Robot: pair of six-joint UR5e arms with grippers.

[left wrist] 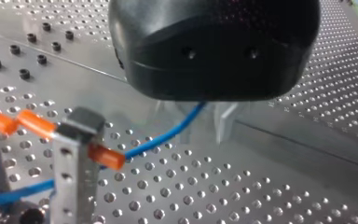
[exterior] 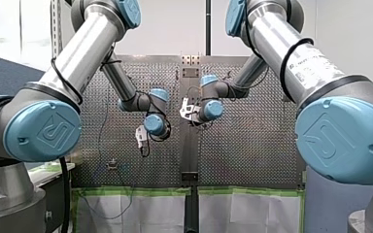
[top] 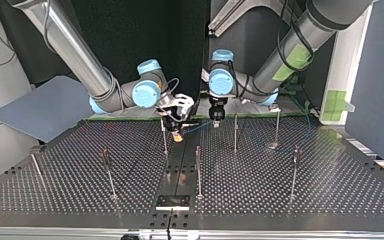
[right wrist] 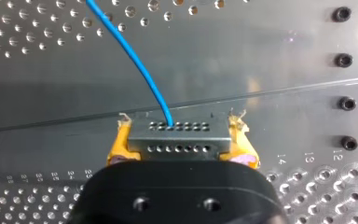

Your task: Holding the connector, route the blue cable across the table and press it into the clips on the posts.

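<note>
A small metal connector [right wrist: 177,137] with rows of holes is gripped between the yellow pads [right wrist: 120,145] of my right gripper [right wrist: 177,142], which is shut on it just above the table. From the connector a thin blue cable [right wrist: 135,60] leads away over the plate. In the left wrist view the cable [left wrist: 163,137] runs from the connector [left wrist: 74,140] up between the pale fingers [left wrist: 226,125] of my left gripper [left wrist: 204,126], which stand apart on either side of it. In the top view my right gripper [top: 178,131] and left gripper [top: 215,120] hang close together at the far middle.
Thin upright posts stand on the perforated table [top: 280,200]: one [top: 165,135] beside the right gripper, one [top: 235,132] and another [top: 277,127] near the left arm, more [top: 198,170] [top: 294,170] [top: 109,172] nearer the camera. Slack cable [top: 307,127] trails off at the far right.
</note>
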